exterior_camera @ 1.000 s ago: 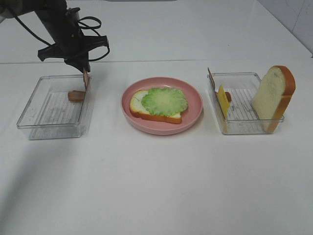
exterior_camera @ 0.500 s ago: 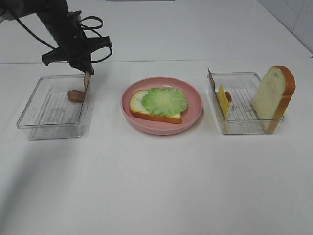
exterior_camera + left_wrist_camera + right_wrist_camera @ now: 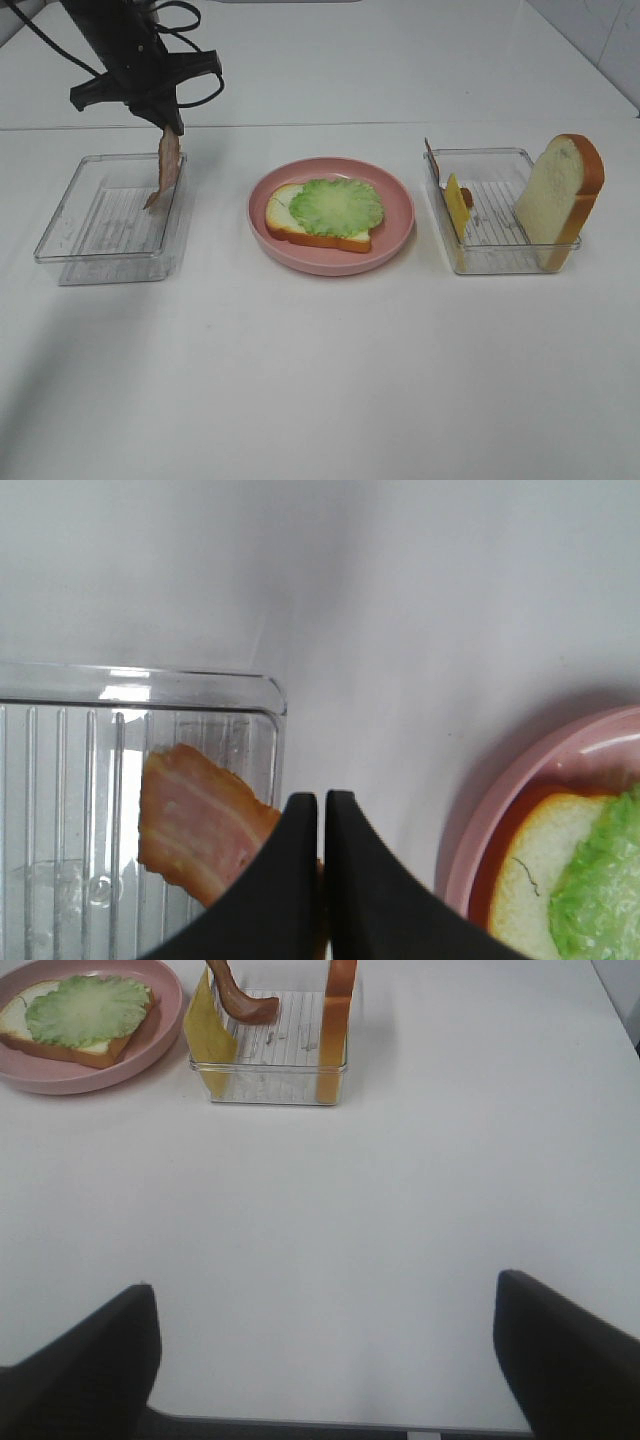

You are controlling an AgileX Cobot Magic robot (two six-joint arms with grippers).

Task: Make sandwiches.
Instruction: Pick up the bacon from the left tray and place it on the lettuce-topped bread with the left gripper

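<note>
A bread slice topped with green lettuce lies on the pink plate. My left gripper is shut on the top end of a bacon strip, which hangs over the right side of the left clear tray. In the left wrist view the fingers are pressed together on the bacon strip, with the lettuce at the edge. My right gripper is open over bare table, out of the high view.
The right clear tray holds an upright bread slice, a yellow cheese slice and another bacon strip. The right wrist view shows this tray and the plate far ahead.
My left gripper has closed fully and risen, lifting the bacon strip from lying in the left tray to hanging straight down above it. The right arm has not moved.
</note>
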